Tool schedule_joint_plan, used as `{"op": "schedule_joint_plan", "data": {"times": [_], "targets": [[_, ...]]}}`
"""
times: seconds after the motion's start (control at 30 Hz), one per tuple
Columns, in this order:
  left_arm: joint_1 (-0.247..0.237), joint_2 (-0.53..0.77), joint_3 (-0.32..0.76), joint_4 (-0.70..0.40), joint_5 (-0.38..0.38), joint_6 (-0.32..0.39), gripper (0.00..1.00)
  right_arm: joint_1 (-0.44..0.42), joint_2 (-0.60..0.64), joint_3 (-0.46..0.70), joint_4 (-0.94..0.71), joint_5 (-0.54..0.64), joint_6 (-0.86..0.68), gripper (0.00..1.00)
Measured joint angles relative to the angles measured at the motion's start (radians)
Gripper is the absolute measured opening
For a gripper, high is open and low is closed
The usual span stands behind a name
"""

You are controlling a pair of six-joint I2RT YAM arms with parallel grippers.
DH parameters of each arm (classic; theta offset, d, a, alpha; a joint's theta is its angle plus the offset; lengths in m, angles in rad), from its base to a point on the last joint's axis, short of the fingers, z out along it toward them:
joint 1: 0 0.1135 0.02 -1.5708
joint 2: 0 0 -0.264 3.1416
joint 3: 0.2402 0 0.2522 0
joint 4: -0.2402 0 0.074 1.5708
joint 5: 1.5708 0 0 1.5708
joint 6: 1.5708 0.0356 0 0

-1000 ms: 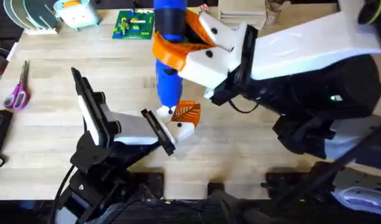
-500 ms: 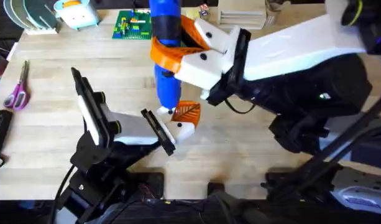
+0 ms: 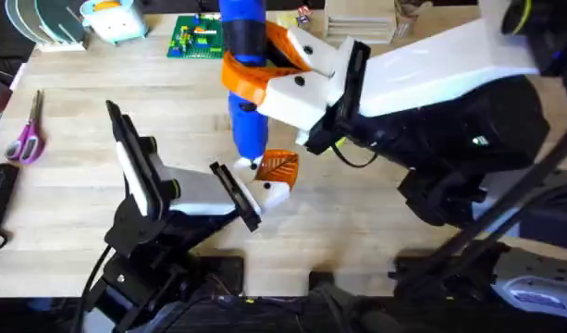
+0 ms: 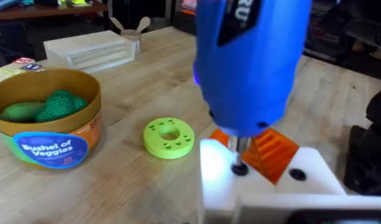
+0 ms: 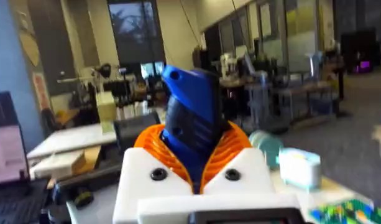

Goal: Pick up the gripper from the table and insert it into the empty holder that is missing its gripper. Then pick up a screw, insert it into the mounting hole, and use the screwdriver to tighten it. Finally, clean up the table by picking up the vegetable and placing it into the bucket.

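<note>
Overhead looks down—wrists close on screwdriver (image 3: 246,83).

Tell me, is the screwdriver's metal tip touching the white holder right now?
Touching. In the left wrist view the screwdriver stands upright with its thin metal tip seated in a hole on top of the white holder, no gap visible.

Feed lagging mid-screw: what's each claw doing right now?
Left claw: shut on nothing, its own white holder with the orange gripper seated in it.
Right claw: shut on the blue screwdriver, tip down at the holder.
</note>
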Motion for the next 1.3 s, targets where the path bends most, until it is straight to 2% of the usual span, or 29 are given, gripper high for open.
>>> {"op": "schedule_joint_plan", "data": {"times": [0.23,0.33,0.47,0.63,0.77,0.83,1.03,1.2,1.3], "targets": [[0.0,0.0,0.0,0.0,0.0,0.0,0.009,-0.03,0.004,0.0,0.288,0.0,-0.001,0.024],[0.0,0.0,0.0,0.0,0.0,0.0,0.009,-0.056,-0.005,0.0,0.241,0.0,-0.017,0.024],[0.0,0.0,0.0,0.0,0.0,0.0,0.009,-0.118,-0.001,0.001,0.035,-0.003,-0.157,0.024],[0.0,0.0,0.0,0.0,0.0,0.0,0.009,-0.264,0.0,0.035,-0.33,0.019,-0.466,0.024],[0.0,0.0,0.0,0.0,0.0,0.0,0.009,-0.351,0.001,0.111,-0.668,0.137,-0.752,0.024],[0.0,0.0,0.0,0.0,0.0,0.0,0.009,-0.377,0.005,0.138,-0.775,0.203,-0.895,0.024],[0.0,0.0,0.0,0.0,0.0,0.0,0.009,-0.455,0.092,0.167,-0.878,0.336,-1.308,0.024],[0.0,0.0,0.0,0.0,0.0,0.0,0.009,-0.495,0.25,0.167,-0.9,0.377,-1.609,0.024],[0.0,0.0,0.0,0.0,0.0,0.0,0.009,-0.508,0.321,0.167,-0.905,0.379,-1.715,0.024]]}}
